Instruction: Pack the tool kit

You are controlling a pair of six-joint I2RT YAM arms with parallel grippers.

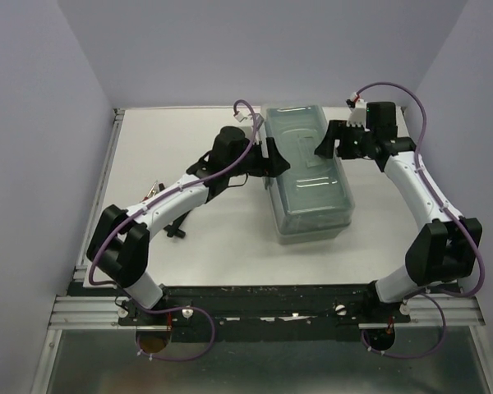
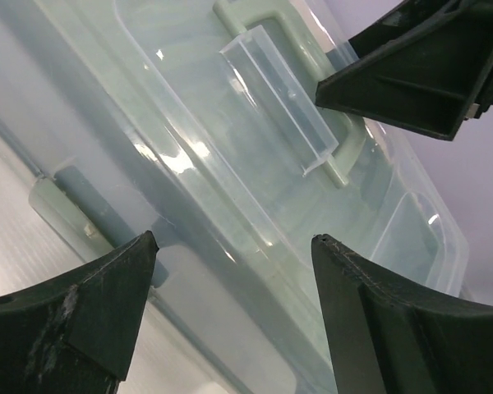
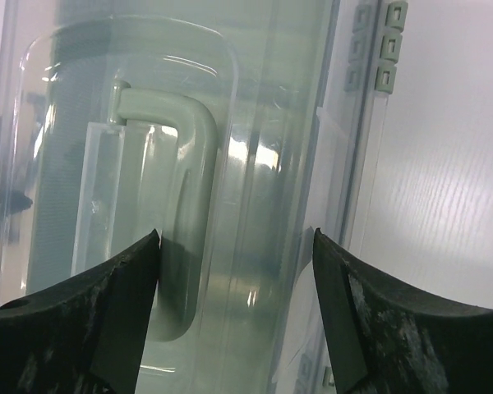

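A translucent plastic tool box (image 1: 312,176) with its lid on stands in the middle of the table. Its pale green handle (image 2: 338,139) lies flat in the lid, also in the right wrist view (image 3: 193,164). My left gripper (image 1: 273,161) is open at the box's left long edge, the jaws spread over the lid rim (image 2: 234,238). My right gripper (image 1: 325,146) is closed on the lid near the right long edge (image 3: 237,234); one of its fingers (image 2: 419,74) shows in the left wrist view. Only the right gripper holds anything.
A small tool with metal jaws (image 1: 154,190) lies left of my left arm, and a black item (image 1: 177,230) lies under the forearm. A pale latch (image 2: 62,217) sits on the box's left side, and moulded tabs (image 3: 386,41) on its right edge.
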